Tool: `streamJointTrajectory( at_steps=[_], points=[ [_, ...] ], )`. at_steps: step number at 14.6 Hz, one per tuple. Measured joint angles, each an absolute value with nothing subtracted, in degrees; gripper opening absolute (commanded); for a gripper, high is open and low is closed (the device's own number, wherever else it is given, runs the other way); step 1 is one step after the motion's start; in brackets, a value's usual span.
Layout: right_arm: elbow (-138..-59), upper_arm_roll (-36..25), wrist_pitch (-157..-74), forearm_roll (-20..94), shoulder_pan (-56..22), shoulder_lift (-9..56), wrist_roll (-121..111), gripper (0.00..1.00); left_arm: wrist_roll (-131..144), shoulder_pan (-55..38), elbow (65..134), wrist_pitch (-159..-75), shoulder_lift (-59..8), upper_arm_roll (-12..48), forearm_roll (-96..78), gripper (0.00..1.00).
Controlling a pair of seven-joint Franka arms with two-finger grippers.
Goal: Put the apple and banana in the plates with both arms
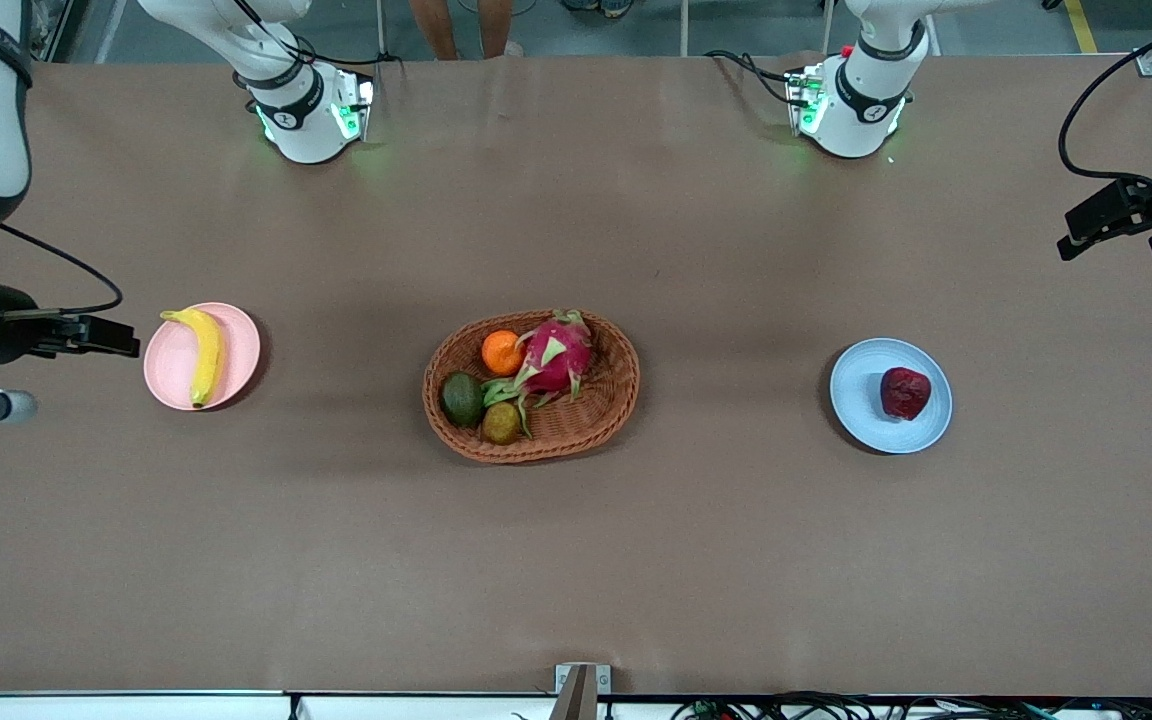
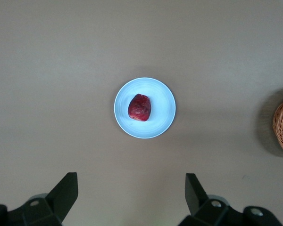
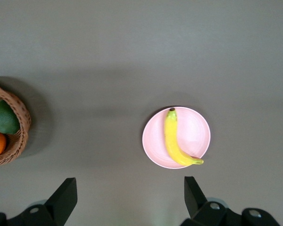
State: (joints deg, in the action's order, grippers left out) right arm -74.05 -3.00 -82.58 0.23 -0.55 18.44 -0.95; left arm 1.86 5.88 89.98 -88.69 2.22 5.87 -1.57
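Hovering empty with fingers spread wide, left gripper [image 2: 131, 197] and right gripper [image 3: 129, 197] leave apple [image 1: 905, 392] on blue plate [image 1: 854, 400], banana [image 1: 202, 354] on pink plate [image 1: 241, 350]; only a careless low sweep could knock either off

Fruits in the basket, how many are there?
4 show: the orange and dragon fruit farther from the front camera, the avocado and a brownish fruit nearer. More could hide underneath.

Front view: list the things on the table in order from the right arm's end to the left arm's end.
Pink plate with the banana → wicker basket of fruit → blue plate with the apple.
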Motion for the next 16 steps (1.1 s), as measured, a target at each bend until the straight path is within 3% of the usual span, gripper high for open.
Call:
streamJointTrajectory(
  at_steps=[7,16],
  points=[
    [-78.44,-2.89,-82.44,0.25,0.85,14.79,-1.34,1.00,1.86,5.82,89.97,-88.69,2.22,5.95,-1.57,1.00],
    [-92.67,-2.84,-82.56,0.25,0.85,-0.74,-1.34,1.00,1.86,5.82,89.91,-88.69,2.22,5.96,-1.57,1.00]
  ],
)
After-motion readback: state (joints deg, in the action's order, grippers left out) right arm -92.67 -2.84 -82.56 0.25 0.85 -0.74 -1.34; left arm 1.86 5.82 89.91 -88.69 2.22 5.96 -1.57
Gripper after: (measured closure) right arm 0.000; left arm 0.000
